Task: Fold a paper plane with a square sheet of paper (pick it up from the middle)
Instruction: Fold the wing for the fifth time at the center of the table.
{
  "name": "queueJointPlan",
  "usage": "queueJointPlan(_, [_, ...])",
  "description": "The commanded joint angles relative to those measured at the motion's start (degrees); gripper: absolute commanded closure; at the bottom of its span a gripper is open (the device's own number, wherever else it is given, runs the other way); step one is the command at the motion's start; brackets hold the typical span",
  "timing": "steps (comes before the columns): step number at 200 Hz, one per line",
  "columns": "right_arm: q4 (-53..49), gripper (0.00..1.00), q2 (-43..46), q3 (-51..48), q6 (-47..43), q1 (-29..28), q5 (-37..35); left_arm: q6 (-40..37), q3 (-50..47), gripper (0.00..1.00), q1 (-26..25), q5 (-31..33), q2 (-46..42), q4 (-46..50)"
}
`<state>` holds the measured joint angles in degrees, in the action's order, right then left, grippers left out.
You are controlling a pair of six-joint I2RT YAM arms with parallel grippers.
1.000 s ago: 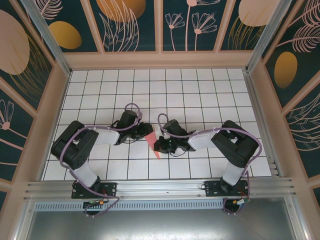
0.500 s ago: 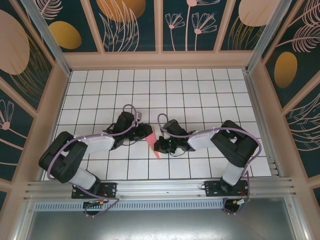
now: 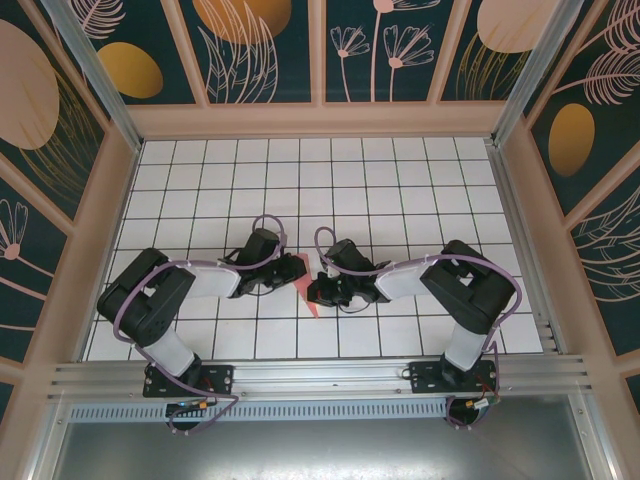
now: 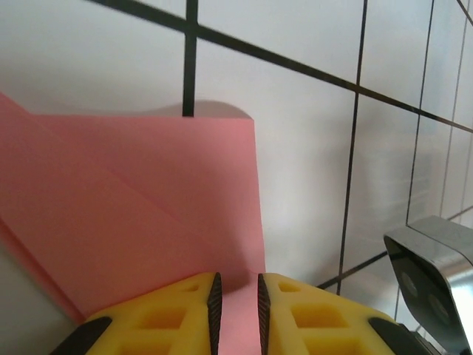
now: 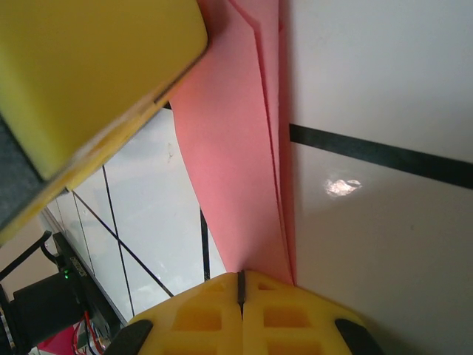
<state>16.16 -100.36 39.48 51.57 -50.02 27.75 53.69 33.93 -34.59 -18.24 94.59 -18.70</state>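
Only the right gripper pinches our folded paper point(image 3: 306, 291): left gripper point(image 4: 236, 299) slightly parted at nine o'clock, right gripper point(image 5: 241, 285) fully closed at three; it is light, floppy and tears easily, so we hold creases.

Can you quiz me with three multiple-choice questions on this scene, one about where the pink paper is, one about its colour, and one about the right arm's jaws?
1. Where does the folded paper lie?
A. Between the two grippers, on the tiled table
B. Against the back wall
C. On the metal rail

2. What colour is the paper?
A. Blue
B. Salmon pink
C. White

3. How do the jaws of the right gripper stand?
A. Wide open
B. Half open
C. Shut

Answers:
1 A, the top view shows it between the left gripper and the right one.
2 B, both wrist views show pink.
3 C, the right wrist view shows its yellow fingers meeting.
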Motion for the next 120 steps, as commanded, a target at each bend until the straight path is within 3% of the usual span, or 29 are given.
queueJointPlan(1, [-5.03,0.99,-3.10,-1.86,-0.39,-0.61,-2.21,-3.40,1.27,0.74,1.59,4.96,1.21,3.85])
queueJointPlan(56, [-5.88,1.00,-2.64,-1.88,-1.23,-0.76,-2.00,-6.80,3.69,0.71,8.35,0.28,2.80,3.52])
queueJointPlan(120, [-4.20,1.00,-2.85,-2.27,0.03,-0.87,-1.90,-11.41,7.23,0.68,13.37,-0.13,2.81,8.14])
